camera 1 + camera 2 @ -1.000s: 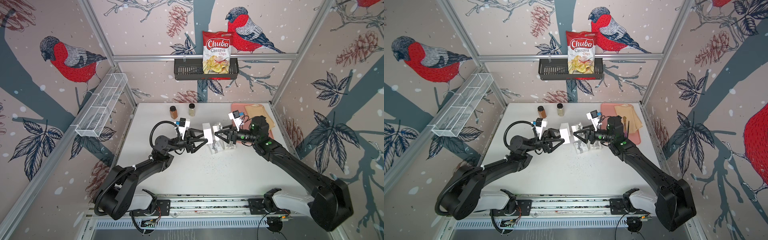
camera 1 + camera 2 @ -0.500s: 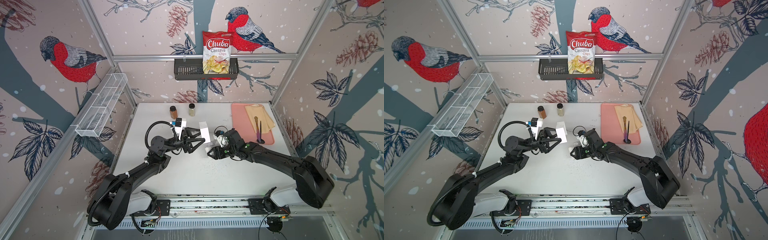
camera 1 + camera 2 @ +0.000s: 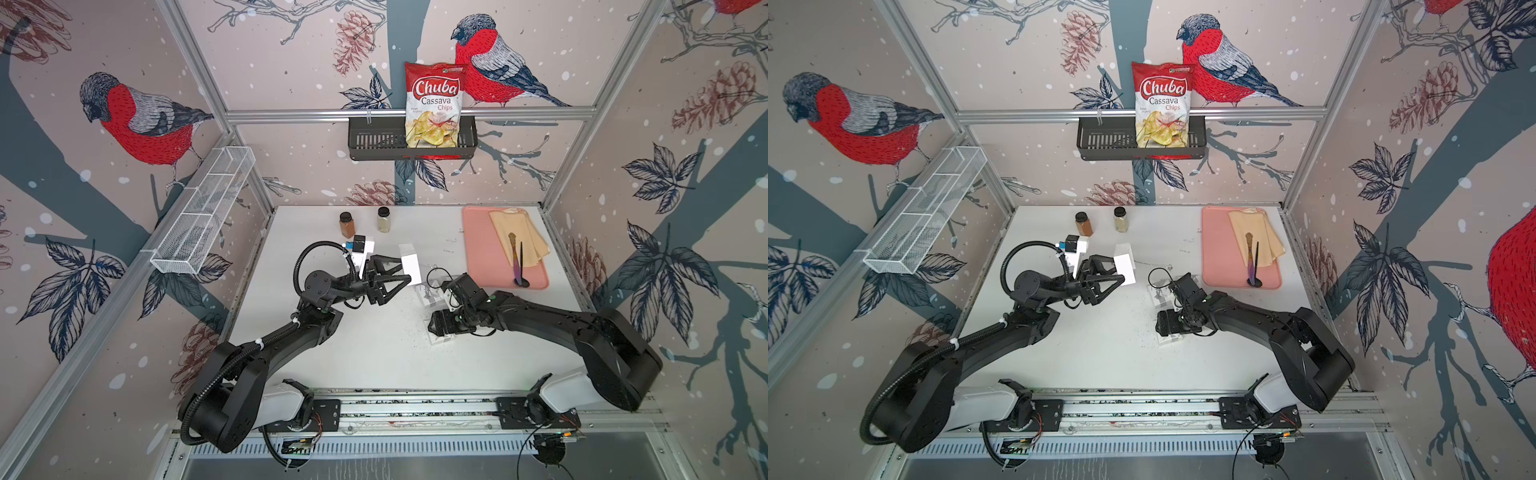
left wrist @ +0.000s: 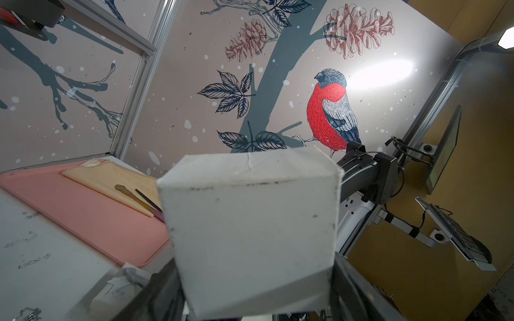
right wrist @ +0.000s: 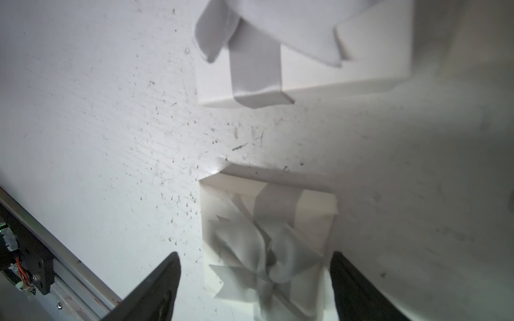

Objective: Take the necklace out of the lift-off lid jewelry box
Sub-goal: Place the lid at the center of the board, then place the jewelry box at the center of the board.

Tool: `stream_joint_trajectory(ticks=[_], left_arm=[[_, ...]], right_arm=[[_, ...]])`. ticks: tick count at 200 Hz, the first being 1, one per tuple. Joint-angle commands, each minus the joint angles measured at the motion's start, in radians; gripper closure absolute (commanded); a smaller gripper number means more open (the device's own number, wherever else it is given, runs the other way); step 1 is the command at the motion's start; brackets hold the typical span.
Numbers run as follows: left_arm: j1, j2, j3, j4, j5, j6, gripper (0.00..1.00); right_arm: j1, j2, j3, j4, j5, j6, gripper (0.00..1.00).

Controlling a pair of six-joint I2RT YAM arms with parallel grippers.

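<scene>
Above the middle of the white desk (image 3: 374, 353), the left tool (image 3: 404, 270) pinches a plain white box piece (image 4: 250, 222) and holds it clear of the surface, tilted. The left wrist view shows only closed faces, so I cannot tell whether it is the base or the cover.

Toward the right side, the right tool (image 5: 254, 261) is low at the desk with its jaws spread, one on each side of a small white lid (image 5: 267, 228) tied with a ribbon bow. A gap shows between one jaw and the lid, so the lid reads as not gripped. Just beyond it lies another white piece (image 5: 306, 69) crossed by a grey band, too blurred to name.

At a corner of the left wrist view, a small glittering clump on the desk looks like the necklace (image 4: 29, 312). It lies apart from every box piece and from both tools, though it is too small to be sure.

Judged from this, the box is apart and the necklace is probably out already. What seems left is to confirm that and set the held piece down.
</scene>
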Motion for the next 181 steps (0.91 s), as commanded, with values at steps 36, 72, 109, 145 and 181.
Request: stream_joint_trajectory(ticks=[36, 72, 109, 145, 181], left_arm=[[0.002, -0.001, 0.009, 0.076, 0.027, -0.014, 0.22], [0.002, -0.001, 0.014, 0.081, 0.038, -0.018, 0.22], [0.002, 0.007, 0.014, 0.099, 0.046, -0.03, 0.22], [0.002, 0.029, 0.008, 0.175, 0.075, -0.078, 0.22], [0.002, 0.054, 0.002, 0.277, 0.106, -0.145, 0.22]], right_arm=[[-0.126, -0.134, 0.038, 0.049, -0.083, -0.077, 0.18], [-0.231, -0.328, 0.038, 0.289, -0.249, -0.083, 0.29], [-0.257, -0.43, 0.033, 0.541, -0.43, -0.074, 0.4], [-0.255, -0.39, 0.092, 0.58, -0.537, -0.109, 0.6], [-0.232, -0.349, 0.102, 0.68, -0.636, -0.09, 0.61]])
